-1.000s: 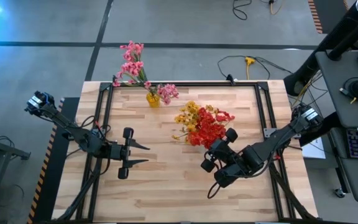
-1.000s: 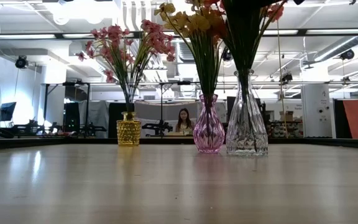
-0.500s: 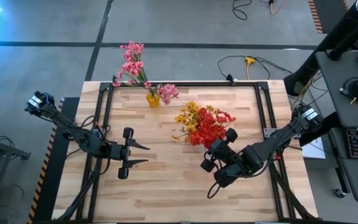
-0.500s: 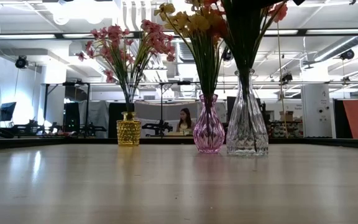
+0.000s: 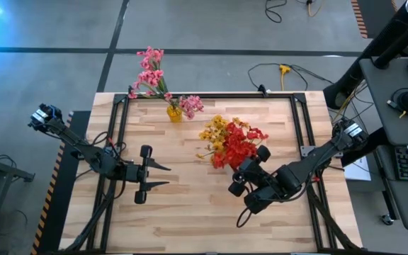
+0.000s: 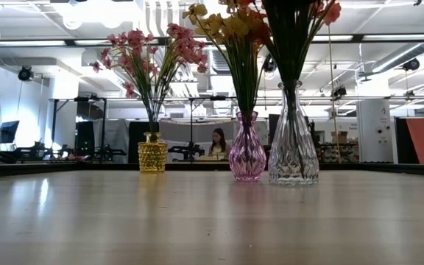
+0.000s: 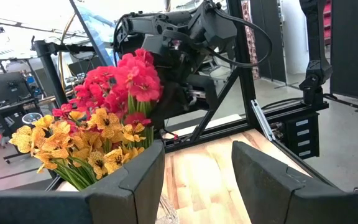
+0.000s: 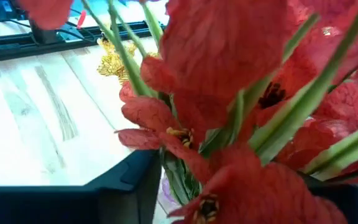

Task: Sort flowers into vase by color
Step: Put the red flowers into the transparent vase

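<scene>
Red flowers (image 5: 238, 146) stand in the clear glass vase (image 6: 293, 140) near the table's middle, touching the yellow flowers (image 5: 216, 134) in the purple vase (image 6: 247, 149) just beside it, while the pink flowers (image 5: 151, 74) lean out of the small yellow vase (image 5: 173, 112) toward the far left edge. Right gripper (image 5: 250, 173) hangs at the near side of the red bunch; its wrist view is filled with red petals and green stems between the dark fingers (image 8: 114, 186), and the jaws are opening to let go of the stems. Left gripper (image 5: 163, 176) waits well apart over bare wooden table (image 5: 190, 212), its fingers parted and holding nothing. No loose flower lies on the wood, so the sorting looks to be at its last step: seating the red spray. Judging from this, the next move calls for a clean release and a straight retreat, so no stem drags out or tips the vase.
</scene>
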